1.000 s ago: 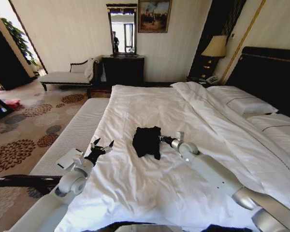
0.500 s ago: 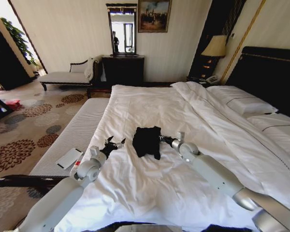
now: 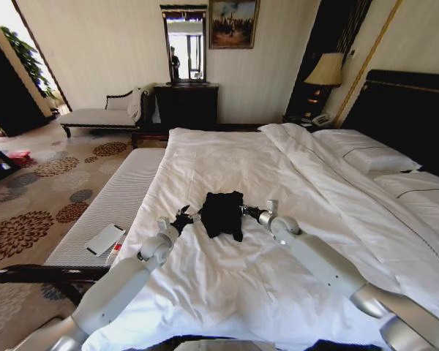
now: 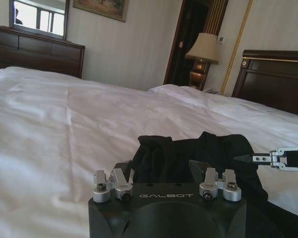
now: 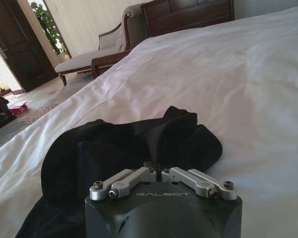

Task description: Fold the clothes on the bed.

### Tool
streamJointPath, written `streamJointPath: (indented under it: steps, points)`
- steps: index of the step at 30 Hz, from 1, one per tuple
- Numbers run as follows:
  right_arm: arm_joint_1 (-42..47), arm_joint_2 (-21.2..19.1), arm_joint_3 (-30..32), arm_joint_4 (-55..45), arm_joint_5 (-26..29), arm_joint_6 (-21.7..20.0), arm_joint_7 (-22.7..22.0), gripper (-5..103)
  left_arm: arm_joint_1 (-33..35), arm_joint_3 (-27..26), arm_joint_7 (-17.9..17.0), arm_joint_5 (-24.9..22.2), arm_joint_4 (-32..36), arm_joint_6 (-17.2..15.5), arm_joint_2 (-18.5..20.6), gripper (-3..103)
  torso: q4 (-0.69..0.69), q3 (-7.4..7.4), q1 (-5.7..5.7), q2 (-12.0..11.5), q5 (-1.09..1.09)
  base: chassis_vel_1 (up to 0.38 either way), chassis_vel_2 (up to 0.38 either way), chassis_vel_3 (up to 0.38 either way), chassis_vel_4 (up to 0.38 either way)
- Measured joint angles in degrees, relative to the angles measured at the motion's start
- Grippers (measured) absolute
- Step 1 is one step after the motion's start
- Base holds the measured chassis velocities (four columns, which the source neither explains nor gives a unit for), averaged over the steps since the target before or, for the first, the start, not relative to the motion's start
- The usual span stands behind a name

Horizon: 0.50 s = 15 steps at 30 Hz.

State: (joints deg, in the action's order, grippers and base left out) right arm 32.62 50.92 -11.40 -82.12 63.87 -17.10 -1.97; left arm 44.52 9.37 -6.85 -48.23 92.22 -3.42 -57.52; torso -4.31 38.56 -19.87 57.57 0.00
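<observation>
The clothes are one black T-shirt (image 3: 222, 213), lying crumpled in a small heap near the middle of the bed (image 3: 227, 157), on its white duvet. My left gripper (image 3: 184, 217) is low over the duvet at the shirt's left edge. In the left wrist view it (image 4: 161, 171) is open, its two black fingers spread just in front of the black T-shirt (image 4: 193, 151). My right gripper (image 3: 245, 210) is at the shirt's right edge. In the right wrist view it (image 5: 157, 167) is drawn shut, with its tips buried in the edge of the shirt (image 5: 129, 144).
A white-striped bench (image 3: 121, 194) runs along the bed's left side, with a flat white object (image 3: 104, 239) on it. Pillows (image 3: 366, 157) and a dark headboard (image 3: 410, 117) are at the right. A dark dresser (image 3: 186, 104) and a chaise (image 3: 102, 115) stand by the far wall.
My left arm has reached forward and to the right, bringing its open gripper from beside the bench up to the shirt's left edge. The right arm and the shirt have stayed put.
</observation>
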Motion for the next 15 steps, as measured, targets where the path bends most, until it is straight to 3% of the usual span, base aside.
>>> streamJointPath:
  steps: [2, 15]
  points:
    - [0.0, 0.1, 0.0, 0.0, 0.0, 0.0, 0.0, 0, -0.8, 1.0, -0.6, 0.0, -0.9, 0.4, -1.0, 65, 0.0, 0.0, 0.0, 0.0, 0.0, 0.0, 0.0, 0.0, 0.0]
    - [1.1, 0.2, 1.0, 0.0, -0.2, 0.0, 0.2, 0, -4.4, 3.6, -1.9, 0.2, -6.0, 1.6, -4.9, 67, 0.0, 0.0, 0.0, 0.0, 0.0, 0.0, 0.0, 0.0, 0.0]
